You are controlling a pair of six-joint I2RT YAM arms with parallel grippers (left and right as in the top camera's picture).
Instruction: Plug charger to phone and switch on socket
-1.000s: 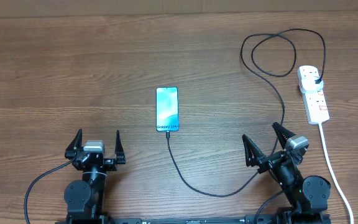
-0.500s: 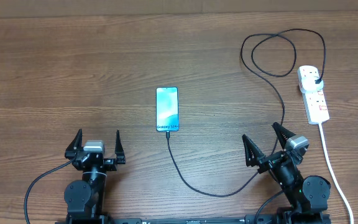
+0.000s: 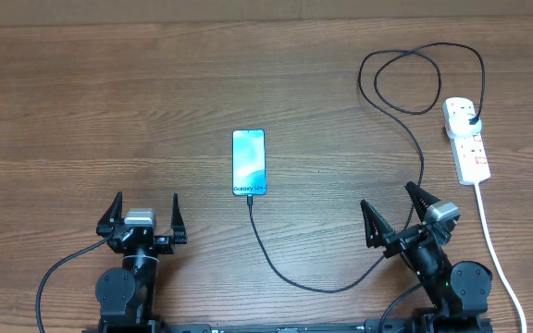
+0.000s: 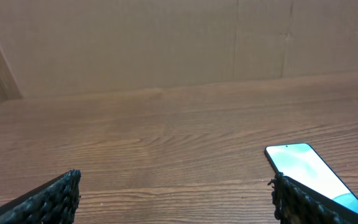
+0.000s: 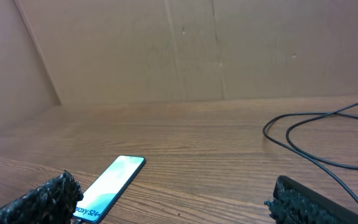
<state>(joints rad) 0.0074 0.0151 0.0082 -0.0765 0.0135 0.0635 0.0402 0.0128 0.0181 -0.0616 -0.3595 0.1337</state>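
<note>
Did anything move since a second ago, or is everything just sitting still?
Nothing visibly changed. The left tool and the right tool stay open and empty, in the same spots. The phone is still lit and the charger lies in the same curve, with its tip at the phone's near edge and its plug on the socket.
</note>
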